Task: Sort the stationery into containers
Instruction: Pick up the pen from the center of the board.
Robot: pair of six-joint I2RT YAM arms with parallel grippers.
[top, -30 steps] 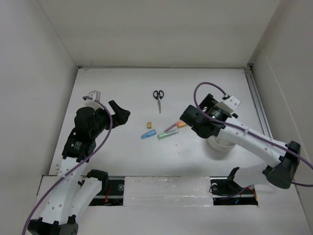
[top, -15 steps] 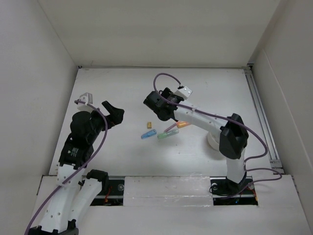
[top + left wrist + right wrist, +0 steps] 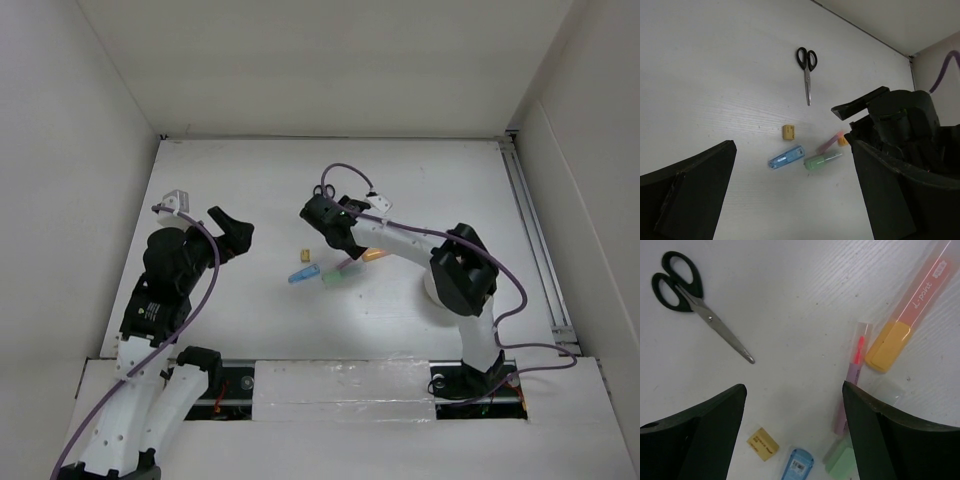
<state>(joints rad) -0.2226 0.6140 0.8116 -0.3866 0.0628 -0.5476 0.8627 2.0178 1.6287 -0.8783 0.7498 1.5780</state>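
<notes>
Black-handled scissors (image 3: 690, 295) lie on the white table, also in the left wrist view (image 3: 807, 70). An orange marker (image 3: 912, 310), a purple pen (image 3: 852, 385), a green marker (image 3: 840, 460), a blue marker (image 3: 797, 465) and a yellow block (image 3: 763, 444) lie close together. My right gripper (image 3: 338, 240) is open and empty, hovering above this cluster. My left gripper (image 3: 238, 230) is open and empty, raised at the left and facing the cluster (image 3: 786, 157). The white cup (image 3: 435, 300) is mostly hidden behind my right arm's elbow.
White walls enclose the table on three sides. A rail (image 3: 530, 220) runs along the right edge. My right arm stretches from its base across the cup to the table's middle. Bare table lies between the left gripper and the cluster.
My right arm has swung left from above the cup to over the stationery cluster, jaws open. My left arm shifted slightly left and has since held still.
</notes>
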